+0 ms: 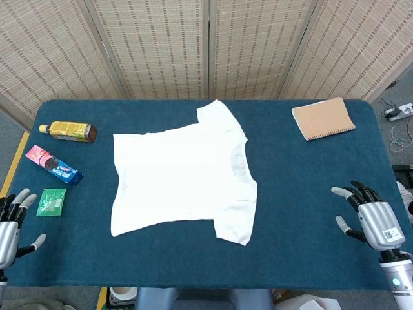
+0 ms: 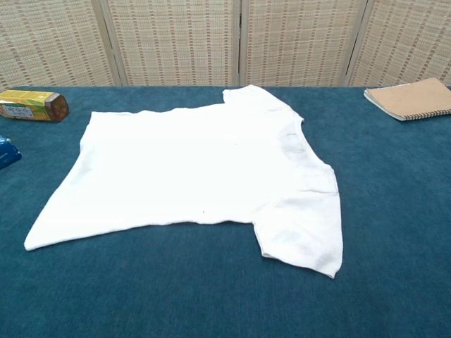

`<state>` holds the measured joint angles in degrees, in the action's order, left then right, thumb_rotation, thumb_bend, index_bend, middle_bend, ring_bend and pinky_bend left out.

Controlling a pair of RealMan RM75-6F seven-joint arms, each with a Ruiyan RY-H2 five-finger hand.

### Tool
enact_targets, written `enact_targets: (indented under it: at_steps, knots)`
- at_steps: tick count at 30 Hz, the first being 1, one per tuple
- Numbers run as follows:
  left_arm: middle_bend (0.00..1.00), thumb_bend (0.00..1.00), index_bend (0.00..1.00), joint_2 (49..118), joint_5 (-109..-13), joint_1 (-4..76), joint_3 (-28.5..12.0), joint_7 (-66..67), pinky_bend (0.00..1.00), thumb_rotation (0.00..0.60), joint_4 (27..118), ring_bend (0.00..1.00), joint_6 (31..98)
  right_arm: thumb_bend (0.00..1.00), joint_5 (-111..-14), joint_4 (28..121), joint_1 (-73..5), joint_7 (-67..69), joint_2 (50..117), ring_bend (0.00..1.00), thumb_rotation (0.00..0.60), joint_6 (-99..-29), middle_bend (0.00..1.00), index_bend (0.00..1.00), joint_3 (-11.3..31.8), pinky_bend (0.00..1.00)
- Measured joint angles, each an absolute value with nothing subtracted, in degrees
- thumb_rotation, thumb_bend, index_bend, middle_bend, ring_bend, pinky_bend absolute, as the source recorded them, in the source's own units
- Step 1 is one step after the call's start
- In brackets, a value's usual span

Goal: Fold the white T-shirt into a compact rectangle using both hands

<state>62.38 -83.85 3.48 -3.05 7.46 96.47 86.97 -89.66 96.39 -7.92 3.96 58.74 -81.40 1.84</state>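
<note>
In the head view the left hand (image 1: 11, 226) sits at the near left corner of the table, partly cut off by the frame edge, its fingers spread apart and pointing away from the robot, with nothing in its grasp. The right hand (image 1: 371, 216) sits near the right edge of the table, likewise with fingers apart and holding nothing; a small square label shows on its back. Neither hand appears in the chest view. Both hands are well apart from the white T-shirt (image 1: 184, 171), which lies spread flat and unfolded in the middle of the dark blue tablecloth (image 1: 303, 194). The shirt lies sideways: its hem runs along the left side, its collar faces right, one sleeve points toward the far edge of the table and the other toward the near edge. The chest view shows the same shirt (image 2: 190, 169) flat on the cloth, the near sleeve reaching toward the camera at lower right. Just beside the left hand lies a small green packet (image 1: 51, 201), and beyond that a blue and pink snack package (image 1: 53, 165), then a bottle of amber liquid with a yellow label (image 1: 68, 131) lying on its side near the far left corner. At the far right of the table rests a brown spiral-bound notebook (image 1: 322, 119), closed. Behind the table stands a folding screen of woven panels (image 1: 206, 45).
</note>
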Motion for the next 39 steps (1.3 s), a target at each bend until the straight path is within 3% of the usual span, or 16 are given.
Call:
enact_targets:
  at_steps: [13, 18, 23, 32, 35, 39]
  knots:
    - [0.1, 0.21, 0.25, 62.6, -88.4, 4.8, -3.0, 2.4, 0.01, 0.6, 94.3, 0.15, 87.4, 0.33, -89.7, 97.3, -7.9, 3.4, 57.6, 0.12, 0.6, -82.9, 0.28, 0.25, 2.9, 0.19]
    - [0.23, 0.21, 0.32, 62.1, -92.0, 6.5, -2.3, -0.6, 0.17, 0.6, 92.4, 0.27, 86.3, 0.33, -89.8, 97.9, -8.0, 3.5, 57.0, 0.12, 0.6, -83.0, 0.28, 0.25, 3.1, 0.19]
    - [0.29, 0.34, 0.36, 62.1, -94.4, 8.7, -1.0, -2.9, 0.25, 0.6, 90.3, 0.33, 83.1, 0.33, -90.0, 98.4, -8.4, 4.1, 56.5, 0.12, 0.6, -82.7, 0.28, 0.25, 3.4, 0.19]
    - [0.35, 0.29, 0.4, 66.5, -97.0, 11.1, -0.1, 2.0, 0.37, 0.6, 84.5, 0.37, 81.0, 0.33, -90.1, 99.1, -9.2, 3.4, 56.3, 0.12, 0.6, -81.6, 0.28, 0.25, 3.5, 0.19]
    - [0.35, 0.27, 0.39, 69.2, -98.2, 11.5, 0.3, 2.9, 0.36, 0.6, 81.7, 0.36, 81.4, 0.33, -89.8, 99.0, -9.2, 3.3, 56.4, 0.12, 0.6, -81.5, 0.28, 0.25, 3.4, 0.19]
    - [0.29, 0.27, 0.4, 72.1, -98.9, 11.9, 1.3, 3.9, 0.26, 0.6, 80.0, 0.28, 80.8, 0.33, -89.8, 99.0, -9.2, 3.3, 56.6, 0.12, 0.6, -81.3, 0.28, 0.25, 3.2, 0.19]
